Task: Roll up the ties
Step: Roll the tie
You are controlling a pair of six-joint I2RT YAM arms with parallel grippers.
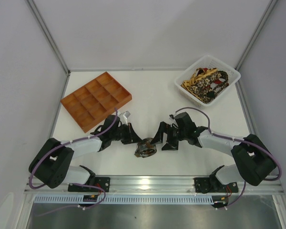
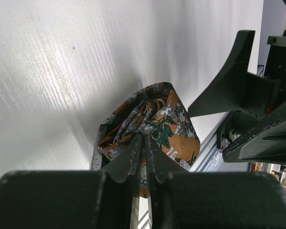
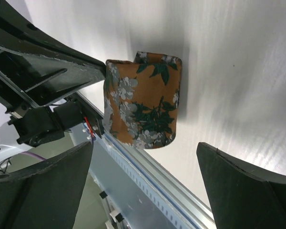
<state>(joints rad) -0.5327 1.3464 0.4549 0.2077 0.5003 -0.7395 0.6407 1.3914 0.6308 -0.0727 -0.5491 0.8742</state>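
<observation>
From above, the white table (image 1: 152,95) carries an orange tray (image 1: 83,86) at the far left and a white basket (image 1: 189,71) at the far right, and loose ties (image 1: 205,83) lie piled inside the basket. One rolled tie (image 1: 146,148) sits near the front edge of the table, between the two arms. The left gripper (image 1: 133,137) touches it from the left side, and the right gripper (image 1: 165,139) is just beside it on the right. In the left wrist view, the left gripper's jaws are almost together, with only a thin slit between them, and they pinch the fabric at the near side of the roll. The roll shows its spiral of orange cloth with green and white flowers, and one dark finger (image 2: 229,86) of the right gripper stands beside it. In the right wrist view, the right gripper's jaws are spread wide and hold nothing; the roll lies on the table beyond them, apart from both fingers. The left gripper's finger (image 3: 62,59) meets the roll at its upper left corner.
</observation>
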